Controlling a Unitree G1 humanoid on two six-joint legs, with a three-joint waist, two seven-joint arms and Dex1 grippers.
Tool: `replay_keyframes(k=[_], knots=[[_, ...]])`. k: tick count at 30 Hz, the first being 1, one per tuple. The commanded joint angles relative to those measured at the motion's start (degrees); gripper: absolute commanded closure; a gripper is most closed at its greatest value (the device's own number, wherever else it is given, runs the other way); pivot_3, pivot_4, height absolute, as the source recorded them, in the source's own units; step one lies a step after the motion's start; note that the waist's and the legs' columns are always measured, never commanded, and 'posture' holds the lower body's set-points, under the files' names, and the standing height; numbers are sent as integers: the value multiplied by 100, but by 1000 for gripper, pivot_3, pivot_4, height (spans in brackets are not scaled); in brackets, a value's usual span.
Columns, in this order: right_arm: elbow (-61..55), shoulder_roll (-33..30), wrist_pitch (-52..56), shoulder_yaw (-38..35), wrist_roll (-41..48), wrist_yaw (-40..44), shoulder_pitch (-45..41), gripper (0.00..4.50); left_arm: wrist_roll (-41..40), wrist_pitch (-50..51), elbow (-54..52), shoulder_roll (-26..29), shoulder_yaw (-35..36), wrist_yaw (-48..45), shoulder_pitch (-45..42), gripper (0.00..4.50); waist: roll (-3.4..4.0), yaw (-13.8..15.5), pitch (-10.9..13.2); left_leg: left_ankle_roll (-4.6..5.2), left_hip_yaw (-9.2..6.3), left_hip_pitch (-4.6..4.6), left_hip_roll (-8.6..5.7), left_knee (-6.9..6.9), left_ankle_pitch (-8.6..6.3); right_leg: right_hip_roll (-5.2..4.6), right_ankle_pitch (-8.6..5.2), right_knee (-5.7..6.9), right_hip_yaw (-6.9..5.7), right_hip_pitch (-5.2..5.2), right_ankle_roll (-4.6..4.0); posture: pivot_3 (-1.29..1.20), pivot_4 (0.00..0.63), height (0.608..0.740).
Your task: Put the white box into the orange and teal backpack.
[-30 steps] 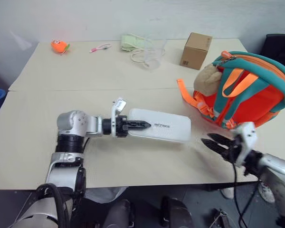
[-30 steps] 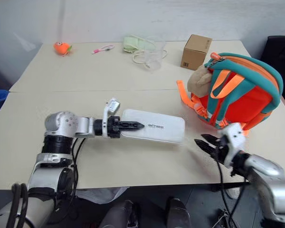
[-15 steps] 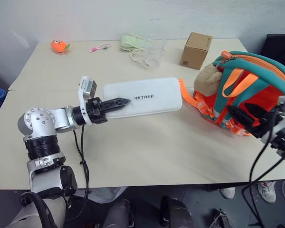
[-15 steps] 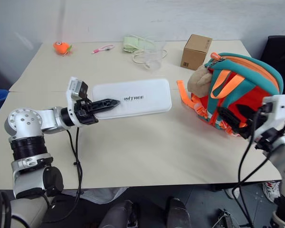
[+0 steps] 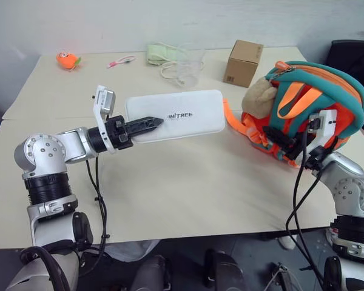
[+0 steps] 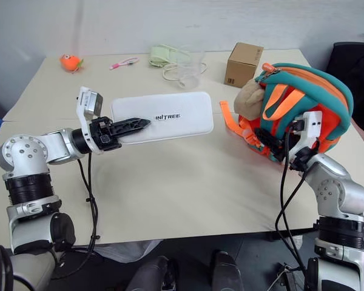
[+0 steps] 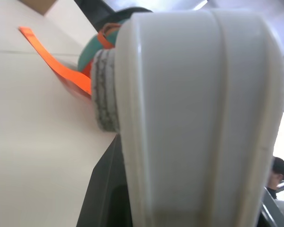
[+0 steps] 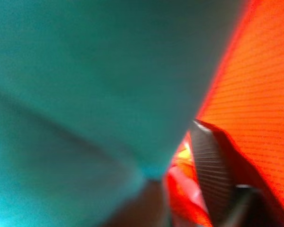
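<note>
My left gripper (image 5: 147, 123) is shut on the left end of the white box (image 5: 185, 114), a flat rounded case with dark lettering. It holds the box level above the table (image 5: 188, 182), long end pointing at the orange and teal backpack (image 5: 327, 91). The backpack stands upright at the right with a beige plush toy (image 5: 259, 97) poking out and an orange strap (image 5: 232, 118) trailing on the table. My right gripper (image 5: 280, 139) is pressed into the backpack's lower front. In the right wrist view teal and orange fabric lies between its fingers (image 8: 212, 176).
At the table's far side sit a brown cardboard box (image 5: 242, 60), a clear cup with a cord (image 5: 185, 71), a green cloth (image 5: 158, 53), a pink item (image 5: 121, 60) and an orange toy (image 5: 67, 59). A dark chair (image 5: 352, 54) stands behind the backpack. A person (image 7: 277, 175) is at the right.
The left gripper has lifted the white box off the table and carried it up and away from me. The right gripper has moved forward from the table's near edge into the backpack's front.
</note>
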Motion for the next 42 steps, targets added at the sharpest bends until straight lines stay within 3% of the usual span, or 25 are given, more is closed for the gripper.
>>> replay_keyframes(k=[1,3,4,10,15,21,29,37,40,42], knots=[[-328,-282,-23,35,164,553,-44,3608,-97,-621,-216,114,167,-80,-130,3268,0,9,0,-1,0,0,1,0,0,1,0,0,0,0,0,0,150,740],[-667,-473,240,71,427,968,67,4329,-97,-883,-184,165,105,-164,-201,3268,0,11,0,0,2,-1,0,0,0,1,0,-1,2,-1,0,0,150,740],[-877,-590,377,92,581,1197,157,4473,-89,-1021,-179,187,59,-217,-227,3268,0,15,0,0,2,-1,0,0,0,0,0,-1,2,-2,0,0,150,740],[-2803,-1988,1787,-636,2633,2697,1326,4473,-359,-1771,-15,31,81,-543,-738,3268,-6,154,10,1,-5,-11,1,1,-3,1,0,-10,-5,-3,0,0,150,740],[-3206,-2546,2432,-1484,3607,2555,2065,4473,-688,-1711,-267,13,-193,-1104,-622,3268,-17,165,13,7,-2,-3,0,2,-7,-5,0,-11,-4,5,0,0,150,740],[-3264,-2635,2600,-2083,3909,2420,2747,4473,-295,-2215,-531,173,-952,-1851,-185,3268,-20,177,15,7,0,1,0,3,-6,-10,1,-7,-3,4,0,0,150,740],[-3474,-2864,2989,-3109,4667,3027,3601,4473,290,-3269,501,-261,-1297,-1959,-1005,3268,-36,308,25,23,-4,-6,-8,4,-6,-23,5,-13,-9,5,2,0,150,740],[-3329,-2766,2660,-2779,4253,2810,3614,4473,389,-3238,284,36,-1798,-2764,-789,3268,-38,287,26,22,1,-5,-6,4,-15,-18,5,-19,-8,5,3,0,150,740],[-3276,-2774,2620,-2709,4251,2801,3583,4473,893,-3798,241,70,-2165,-2915,-688,3268,-39,292,26,23,0,-5,-7,7,-11,-22,5,-16,-8,5,3,0,150,740],[-3324,-2823,2648,-2756,4300,2941,3625,4473,1560,-4702,372,-88,-2528,-2838,-613,3268,-39,325,26,24,0,-3,-8,7,-11,-24,6,-16,-8,8,3,0,150,740]])
